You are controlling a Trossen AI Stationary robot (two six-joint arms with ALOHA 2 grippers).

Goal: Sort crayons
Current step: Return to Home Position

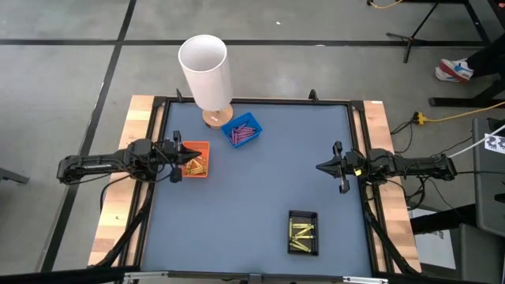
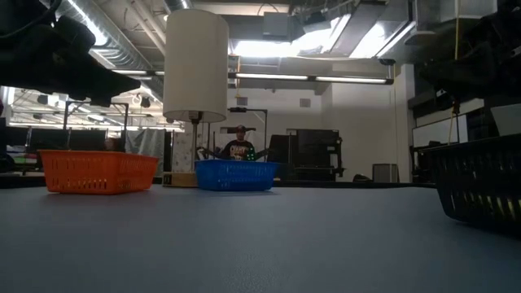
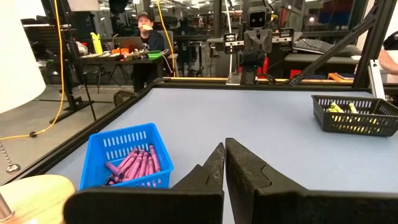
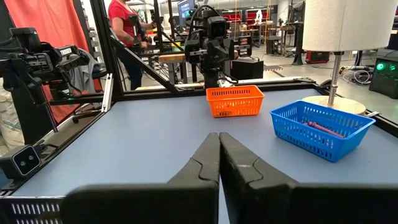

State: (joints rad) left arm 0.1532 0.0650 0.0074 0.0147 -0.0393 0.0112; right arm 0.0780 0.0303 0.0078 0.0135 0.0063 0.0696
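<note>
Left pincer [image 3: 224,163] closed, empty, at table [image 1: 260,189] left edge by the orange tray [image 1: 207,145]; right pincer [image 4: 219,149] closed, empty, at right edge. Crayons [image 1: 245,134]: purple in blue tray [image 1: 251,118], gold in orange, yellow in black tray [image 1: 303,214].

Left arm [image 1: 99,166], mid-left of frame, and right arm [image 1: 414,166], mid-right, are both dark, slender and jointed, each with a short crossbar behind its tip, the right one bearing a small yellow spot [image 1: 357,169]; matte black fingers [image 3: 261,180] have stepped inner edges and narrow tips.
</note>
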